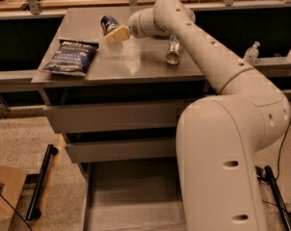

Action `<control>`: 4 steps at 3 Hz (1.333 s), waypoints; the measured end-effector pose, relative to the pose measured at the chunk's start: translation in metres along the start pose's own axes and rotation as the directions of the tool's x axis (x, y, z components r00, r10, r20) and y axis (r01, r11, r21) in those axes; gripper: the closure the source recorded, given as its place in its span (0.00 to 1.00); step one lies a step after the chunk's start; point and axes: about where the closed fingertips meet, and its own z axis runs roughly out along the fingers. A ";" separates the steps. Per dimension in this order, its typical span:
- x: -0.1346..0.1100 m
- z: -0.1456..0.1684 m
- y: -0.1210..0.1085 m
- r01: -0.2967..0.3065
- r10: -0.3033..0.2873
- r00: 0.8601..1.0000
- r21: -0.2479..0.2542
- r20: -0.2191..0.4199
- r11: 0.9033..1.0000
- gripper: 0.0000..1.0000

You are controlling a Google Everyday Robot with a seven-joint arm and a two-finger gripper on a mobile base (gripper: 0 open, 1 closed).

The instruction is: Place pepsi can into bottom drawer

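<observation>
The pepsi can (107,22) lies on its side at the back of the cabinet top (136,61), dark blue with a silver end. My gripper (117,34) hovers just right of and in front of the can, close to it or touching it. The bottom drawer (131,196) is pulled out below, a shallow grey tray with nothing in it that I can see. My arm reaches over the cabinet from the right and hides the drawer's right side.
A dark blue chip bag (71,57) lies on the left of the cabinet top. A clear water bottle (173,51) lies on the right, under my arm. The two upper drawers (112,117) are shut. A black bar (42,182) lies on the floor at left.
</observation>
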 end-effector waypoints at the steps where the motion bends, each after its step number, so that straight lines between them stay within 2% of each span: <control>1: -0.002 0.031 -0.010 -0.026 0.025 0.999 0.011 0.047 1.000 0.00; 2: -0.002 0.060 -0.015 -0.060 0.058 0.994 0.015 0.089 0.998 0.00; 3: 0.001 0.079 -0.017 -0.088 0.085 0.991 0.022 0.102 0.996 0.00; 4: 0.007 0.092 -0.017 -0.105 0.102 0.991 0.031 0.082 0.994 0.17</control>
